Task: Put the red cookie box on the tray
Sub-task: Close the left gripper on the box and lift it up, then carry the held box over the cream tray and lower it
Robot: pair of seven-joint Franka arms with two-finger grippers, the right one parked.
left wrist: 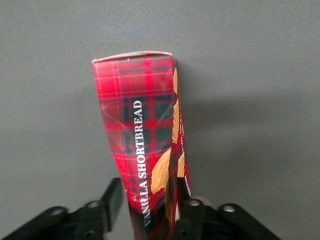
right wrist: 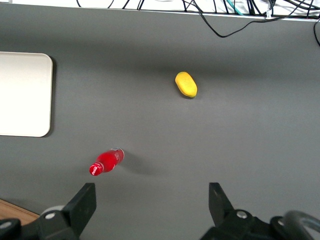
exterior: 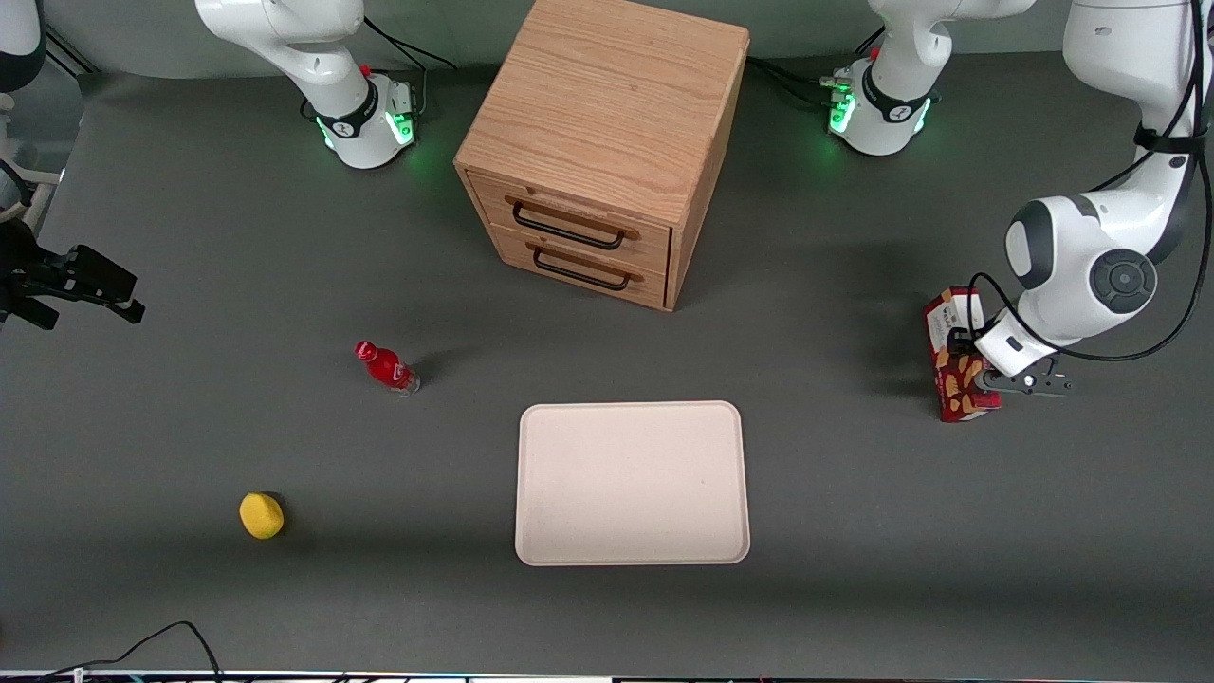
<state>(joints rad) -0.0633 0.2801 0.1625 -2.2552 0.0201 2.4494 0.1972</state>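
Red cookie box in the claw's grip above dark grey table, well apart from cream tray.

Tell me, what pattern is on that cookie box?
Red tartan plaid with dark stripes on the cookie box, clearest in the left wrist view, where the gripper grips it.

We saw the black gripper at the red cookie box, its side red-and-dark tartan with white lettering and tan cookie pictures. Well apart from the gripper lay the plain cream-white tray.
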